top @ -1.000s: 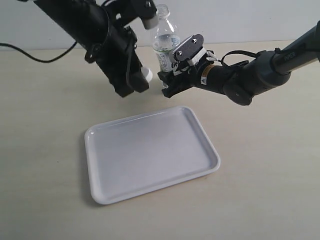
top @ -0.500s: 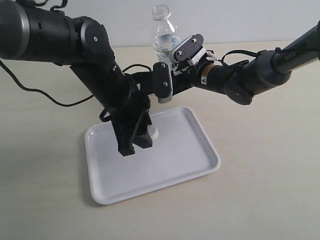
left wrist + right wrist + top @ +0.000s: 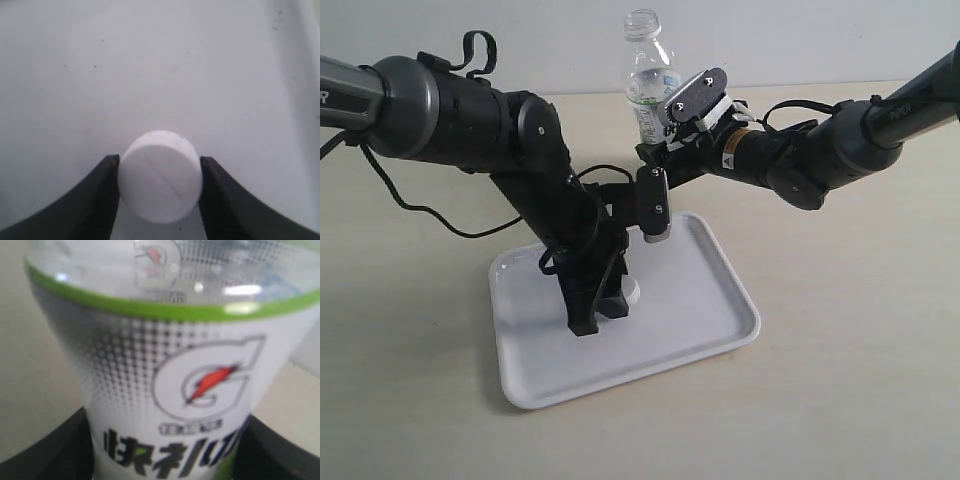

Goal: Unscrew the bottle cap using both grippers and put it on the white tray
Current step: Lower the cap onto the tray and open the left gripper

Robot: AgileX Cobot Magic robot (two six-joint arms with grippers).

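Exterior view, with both wrist views. The white tray (image 3: 718,318) lies on a pale table (image 3: 860,380), its long side running from eight o'clock to two o'clock.

The left gripper (image 3: 603,308) points steeply down over the middle of the tray. Its two black fingers (image 3: 102,196) are drawn in narrow on the bottle cap (image 3: 631,291), touching its side at nine and three o'clock in the left wrist view. There the bottle cap (image 3: 161,182) shows its flat white top against the bare tray floor (image 3: 150,75). Whether it rests on that floor or hangs just above it cannot be told.

The left arm comes in from ten o'clock, and its dark bulk hides the tray's far rim near the eleven o'clock corner. A black cable (image 3: 420,215) loops beside it over the table.

The bottle (image 3: 644,85) stands upright on the table at twelve o'clock of the tray, apart from it, with its mouth open. The right gripper (image 3: 658,152) reaches it from three o'clock and is closed on its lower part. The right wrist view shows a dark finger (image 3: 60,452) pressed to each side of the label (image 3: 175,390). A grey plate (image 3: 695,95) on this arm covers part of the bottle's right side. A light wall (image 3: 820,40) stands behind.
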